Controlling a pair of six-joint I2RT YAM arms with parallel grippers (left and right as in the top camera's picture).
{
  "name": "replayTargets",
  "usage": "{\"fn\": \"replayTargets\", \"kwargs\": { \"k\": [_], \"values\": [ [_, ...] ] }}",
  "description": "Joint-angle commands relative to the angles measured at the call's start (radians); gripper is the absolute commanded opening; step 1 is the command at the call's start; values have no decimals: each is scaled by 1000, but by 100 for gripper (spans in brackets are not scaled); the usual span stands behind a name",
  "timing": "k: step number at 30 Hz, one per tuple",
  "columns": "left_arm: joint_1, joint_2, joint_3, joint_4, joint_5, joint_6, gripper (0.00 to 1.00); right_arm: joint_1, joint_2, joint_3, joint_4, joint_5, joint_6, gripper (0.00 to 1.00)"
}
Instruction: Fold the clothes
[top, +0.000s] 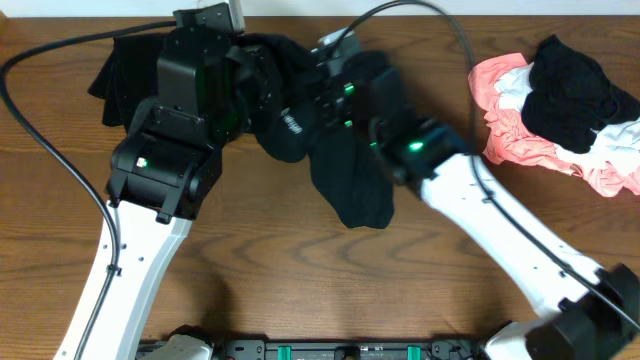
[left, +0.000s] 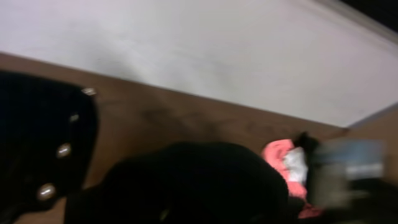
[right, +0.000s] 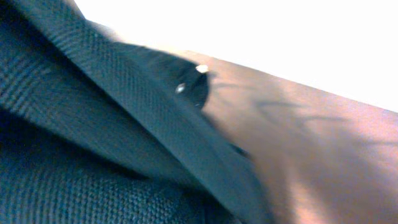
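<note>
A black garment (top: 350, 185) hangs bunched between my two arms at the back middle of the table, with one end drooping toward the front. It fills the bottom of the left wrist view (left: 186, 186) and most of the right wrist view (right: 81, 143), where its dark knit weave is close to the lens. My left gripper (top: 262, 95) and my right gripper (top: 335, 95) are both partly buried in the cloth. A finger of each shows in part in its own wrist view.
A heap of pink, white and black clothes (top: 560, 110) lies at the back right and shows in the left wrist view (left: 289, 165). Another black cloth (top: 120, 65) lies at the back left. Black cables (top: 40, 110) run over the table's left side.
</note>
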Motion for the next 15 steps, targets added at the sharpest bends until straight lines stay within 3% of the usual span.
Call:
{"fn": "replayTargets", "kwargs": {
  "k": [1,8,15],
  "values": [
    [32,-28,13,-19,-61,46,6,-81,-99,9,-18,-122,-135,1],
    [42,-26,13,-106,-60,83,7,-176,-171,9,-73,-225,-242,1],
    [41,-11,13,-298,-48,83,15,-196,-180,9,-121,-225,-272,1]
  ]
}}
